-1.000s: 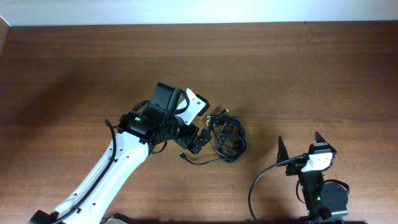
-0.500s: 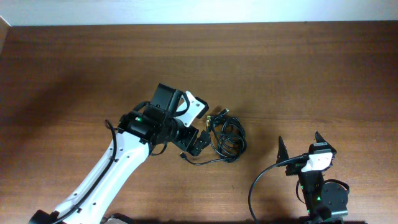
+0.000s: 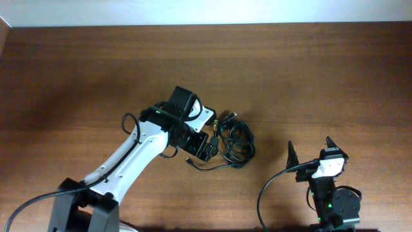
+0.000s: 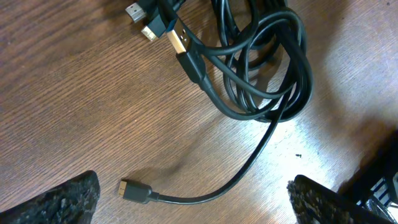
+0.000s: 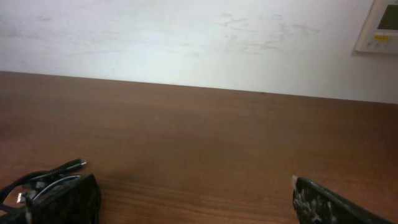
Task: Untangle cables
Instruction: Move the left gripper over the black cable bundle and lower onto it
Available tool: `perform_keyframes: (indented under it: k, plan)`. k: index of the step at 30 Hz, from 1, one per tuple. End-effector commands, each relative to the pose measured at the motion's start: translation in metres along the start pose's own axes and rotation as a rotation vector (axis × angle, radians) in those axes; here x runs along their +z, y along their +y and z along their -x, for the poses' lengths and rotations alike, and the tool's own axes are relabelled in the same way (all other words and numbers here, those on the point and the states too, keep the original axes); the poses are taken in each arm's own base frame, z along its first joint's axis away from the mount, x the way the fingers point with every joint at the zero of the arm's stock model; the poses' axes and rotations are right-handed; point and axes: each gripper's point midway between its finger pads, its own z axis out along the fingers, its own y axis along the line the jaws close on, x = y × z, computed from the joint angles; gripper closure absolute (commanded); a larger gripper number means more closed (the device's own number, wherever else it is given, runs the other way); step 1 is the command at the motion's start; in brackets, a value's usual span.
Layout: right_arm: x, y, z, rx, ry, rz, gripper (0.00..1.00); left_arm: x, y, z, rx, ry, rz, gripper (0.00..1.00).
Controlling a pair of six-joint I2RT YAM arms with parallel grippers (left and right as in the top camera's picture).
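Your left gripper [image 3: 210,133] hangs spread wide beside the cables [image 3: 235,142], a tangled black bundle mid-table [image 3: 322,77], pinching nothing. A gold-tipped plug [image 4: 177,40] pokes out; a loose plug [image 4: 135,191] lies apart. The right gripper [image 3: 310,153] is spread too, well apart. The wall panel [image 5: 379,28] has print too small to read.

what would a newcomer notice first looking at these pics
The tangle of black cables near the middle of the wooden table draws the eye first, one loose plug end trailing out of it to the left. The left end effector hangs open right beside the tangle, holding nothing, while the right end effector sits open and apart at the lower right of the overhead view.
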Motion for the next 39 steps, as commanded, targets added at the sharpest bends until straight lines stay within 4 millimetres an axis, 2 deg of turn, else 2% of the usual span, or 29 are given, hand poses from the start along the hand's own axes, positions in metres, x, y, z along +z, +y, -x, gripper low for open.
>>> perform_keyframes:
  k: [1, 12, 16, 18, 24, 29, 32, 36, 39]
  plan:
    - [0.000, -0.004, -0.002, 0.005, 0.004, -0.020, 0.01, 0.005, -0.002, -0.001, -0.024, 0.022, -0.014, 0.01]
    - [0.000, -0.004, -0.002, 0.005, 0.004, -0.020, 0.01, 0.007, -0.007, -0.002, -0.012, 0.026, -0.021, 0.01]
    - [0.000, -0.004, -0.002, 0.005, 0.004, -0.020, 0.01, 0.009, -0.006, 0.000, -0.126, 0.026, -0.022, 0.01]
    - [0.000, -0.004, -0.002, 0.005, 0.004, -0.020, 0.01, 0.013, -0.014, 0.004, -0.120, 0.017, -0.062, 0.01]
    - [0.000, -0.004, -0.002, 0.005, 0.004, -0.020, 0.01, 0.030, -0.031, 0.022, -0.097, -0.026, -0.102, 0.01]
    - [0.000, -0.004, -0.002, 0.005, 0.004, -0.020, 0.01, 0.047, -0.010, 0.024, -0.210, -0.025, 0.039, 0.01]
    - [0.000, -0.004, -0.002, 0.005, 0.004, -0.020, 0.01, 0.056, -0.007, 0.021, -0.237, -0.006, 0.043, 0.01]
    - [0.000, -0.004, -0.002, 0.005, 0.004, -0.020, 0.01, 0.073, -0.009, 0.022, -0.242, 0.008, 0.036, 0.01]
    - [0.000, -0.004, -0.002, 0.005, 0.004, -0.020, 0.01, 0.082, -0.020, 0.026, -0.202, -0.004, 0.023, 0.01]
